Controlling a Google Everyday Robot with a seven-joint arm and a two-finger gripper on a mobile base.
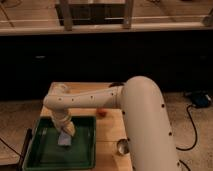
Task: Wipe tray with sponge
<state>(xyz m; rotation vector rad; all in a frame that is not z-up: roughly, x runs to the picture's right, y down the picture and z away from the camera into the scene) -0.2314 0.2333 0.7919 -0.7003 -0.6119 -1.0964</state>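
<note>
Claw (66,131) lower left of frame, over tray (45,162), pressing sponge (65,139); I judge it gripping sponge. Claw holding still. Next I sweep across tray floor.

A: Where is the gripper (66,131), and what occupies the tray (37,159)?

B: The gripper is over the upper middle of the dark-green tray, directly above the sponge (64,139). The tray floor to the left of the sponge and toward the near rim is open.

A: What bounds movement to the right?

B: The raised tray rim, then bare wooden tabletop (107,137). A small red-orange object (101,112) lies beyond the tray's far right corner. A round metal cup (122,146) stands near the large white arm (145,125), which covers the table's right side.
</note>
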